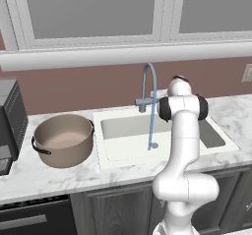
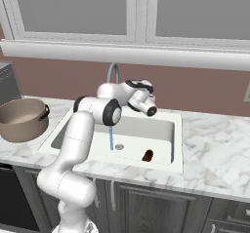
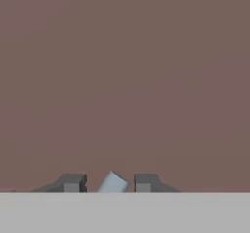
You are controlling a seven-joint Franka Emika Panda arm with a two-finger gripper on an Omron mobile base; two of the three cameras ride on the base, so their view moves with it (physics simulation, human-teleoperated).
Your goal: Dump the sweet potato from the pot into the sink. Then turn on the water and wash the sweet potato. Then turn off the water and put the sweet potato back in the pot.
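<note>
Sweet potato [image 2: 147, 154]: small reddish-brown lump lying in the sink [image 2: 161, 129], near its front wall, just right of the drain [image 2: 119, 147]. Water stream [image 1: 150, 126] runs from the faucet [image 1: 147, 84] onto the basin floor. Pot [image 1: 64, 139]: upright on the marble table [image 1: 59, 177], left of the sink. Jaws [image 3: 110, 182]: slightly apart, a pale grey piece between the fingertips [image 3: 73, 182], facing the reddish wall [image 3: 125, 81]; grip not discernible.

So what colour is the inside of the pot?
A pale tan, lighter than its brown outer wall; the pot shows best in the left base view.
</note>
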